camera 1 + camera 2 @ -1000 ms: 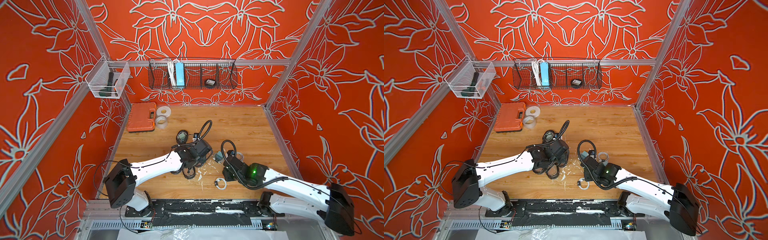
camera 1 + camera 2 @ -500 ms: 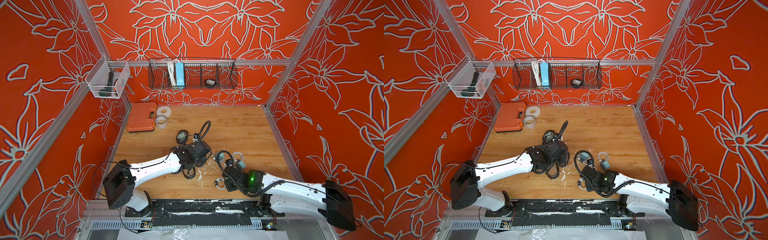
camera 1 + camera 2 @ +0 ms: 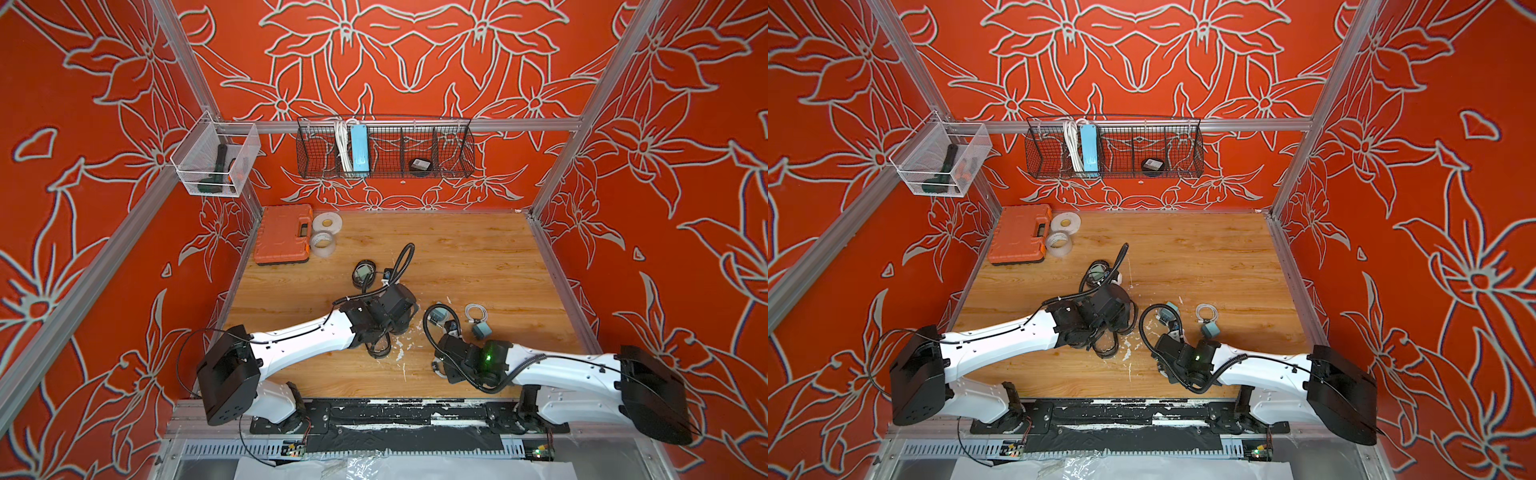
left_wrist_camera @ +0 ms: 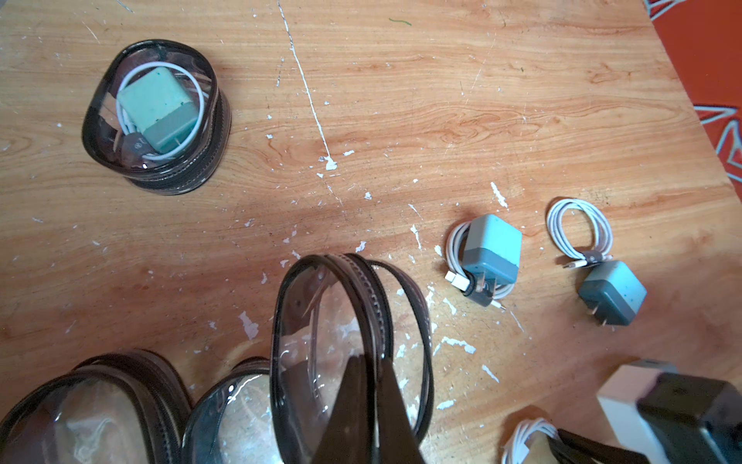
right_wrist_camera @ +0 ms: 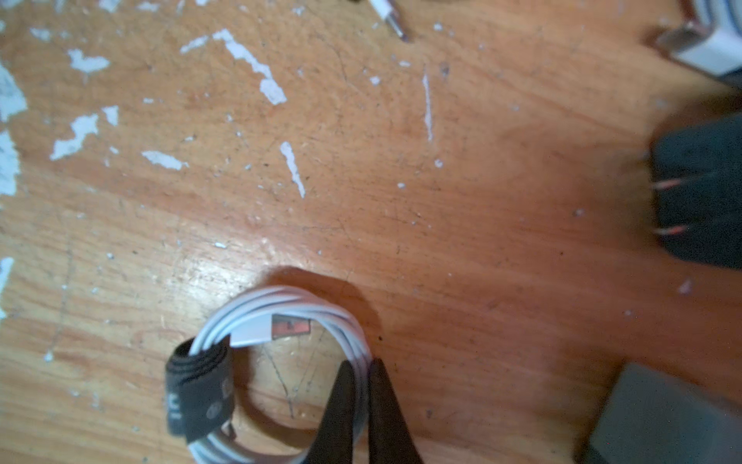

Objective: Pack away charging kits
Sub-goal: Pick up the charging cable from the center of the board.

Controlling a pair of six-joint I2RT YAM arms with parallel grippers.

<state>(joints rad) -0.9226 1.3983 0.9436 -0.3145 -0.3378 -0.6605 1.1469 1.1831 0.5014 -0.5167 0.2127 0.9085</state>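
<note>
A coiled white cable (image 5: 289,299) is pinched across its loop by the clenched right gripper (image 5: 361,369), at the table (image 3: 478,249) near its front edge; whether it is lifted cannot be told. Just beside it an open clear case (image 4: 305,321) is held on edge by its black rim in the clamped left gripper (image 4: 369,369), so loading of this kit is judged to be under way. One kit is seen already packed in a separate case (image 4: 192,176) farther back. Two kits are left out: a plug (image 4: 492,251) resting on its own coil, and a loose cable (image 4: 580,229) with a second plug (image 4: 612,293) touching it. Two spare cases (image 4: 92,409) lie near the held one. Roughly a quarter is judged done. Open wood is offered across the far half; a toolbox (image 3: 284,235) and tape rolls (image 3: 327,222) sit in the far left corner, walls close in on both sides, and the two wrists stand near each other.
</note>
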